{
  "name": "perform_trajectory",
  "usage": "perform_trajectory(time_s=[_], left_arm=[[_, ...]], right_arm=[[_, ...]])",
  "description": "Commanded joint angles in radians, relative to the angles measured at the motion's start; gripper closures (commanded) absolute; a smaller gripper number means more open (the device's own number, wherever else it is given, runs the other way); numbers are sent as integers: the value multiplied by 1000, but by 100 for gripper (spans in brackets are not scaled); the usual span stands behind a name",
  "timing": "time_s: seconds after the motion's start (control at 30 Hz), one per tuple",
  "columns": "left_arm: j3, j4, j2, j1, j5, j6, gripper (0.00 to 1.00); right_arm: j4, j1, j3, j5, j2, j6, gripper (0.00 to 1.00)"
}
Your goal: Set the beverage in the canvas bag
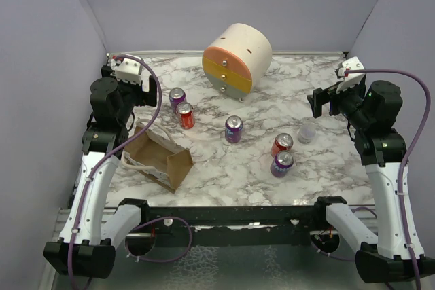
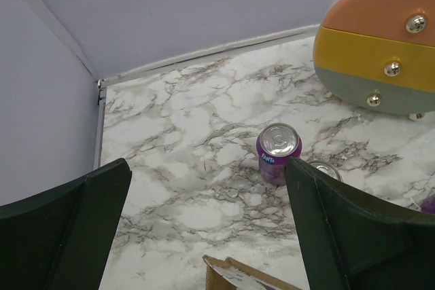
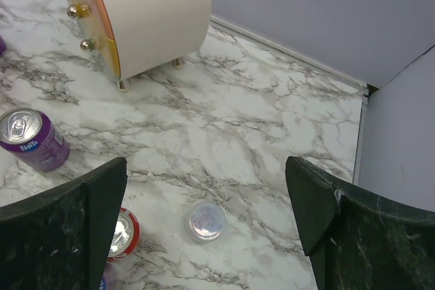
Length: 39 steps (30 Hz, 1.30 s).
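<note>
Tan canvas bag (image 1: 160,157) stands upright, lower left of the surface (image 1: 224,185) in the top view; the left wrist view catches only its corner. Beside it, beverage cans (image 1: 233,128) stand outside. Both the left end effector (image 2: 207,168) and the right end effector (image 3: 206,171) gape wide, empty.

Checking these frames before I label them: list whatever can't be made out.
- Tan-brown canvas bag: inside visible in the top view; left wrist view's bottom edge cuts off all but a corner.
- Red soda can: right wrist view, half hidden behind the right gripper.
- Soda can behind the left gripper: left wrist view, only its silver top shows.
- Small pale round object: right wrist view, seen from above; cup or lid unclear.
</note>
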Motion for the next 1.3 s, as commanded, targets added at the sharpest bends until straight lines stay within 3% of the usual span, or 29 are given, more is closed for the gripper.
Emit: perform_trajectory(time_s=[0.0, 0.73, 0.97, 1.27], left_arm=[[13, 28, -10, 9, 32, -9, 1], [42, -75, -35, 27, 107, -7, 1], [102, -310, -57, 25, 239, 83, 1], [225, -699, -113, 25, 316, 369, 1]], right_arm=[[4, 7, -11, -25, -4, -12, 1], [-7, 7, 17, -84, 31, -21, 1], [-4, 8, 18, -101, 49, -22, 1], [-1, 8, -2, -95, 49, -34, 0]])
